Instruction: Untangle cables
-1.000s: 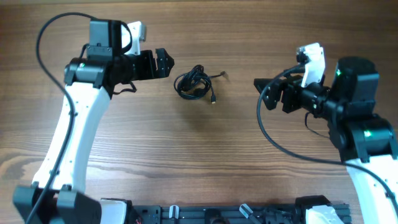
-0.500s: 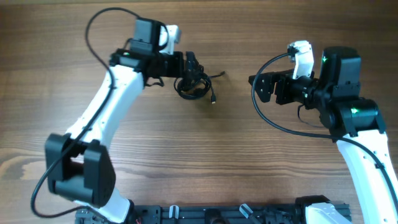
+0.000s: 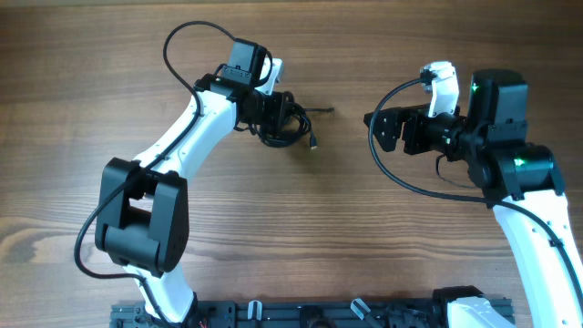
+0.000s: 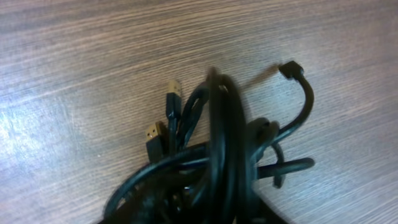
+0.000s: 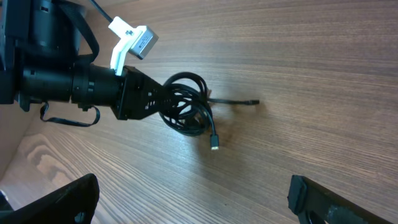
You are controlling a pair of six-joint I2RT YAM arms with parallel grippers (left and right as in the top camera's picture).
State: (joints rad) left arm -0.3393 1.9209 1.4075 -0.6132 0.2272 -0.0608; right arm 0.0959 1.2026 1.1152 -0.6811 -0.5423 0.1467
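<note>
Lying toward the far edge of the wooden bench [image 3: 273, 237], about midway along it: cables [image 3: 284, 128], several thin black ones wound into one small knotted bundle.

- Loose ends: one tail runs from the bundle toward the near edge and ends in a small plug [image 5: 215, 145]; a second tail [image 5: 239, 101] lies straight on the bench, pointing toward the right arm.
- Left wrist view: two gold-tipped plugs [image 4: 173, 93] lie side by side at the edge of the bundle, with loops crossing over one another.
- Left gripper [image 5: 160, 103]: fingers pushed in among the loops; whether they pinch a strand cannot be told.
- Right gripper [image 3: 375, 134]: released, jaws spread wide, well apart from the bundle and facing it.
</note>
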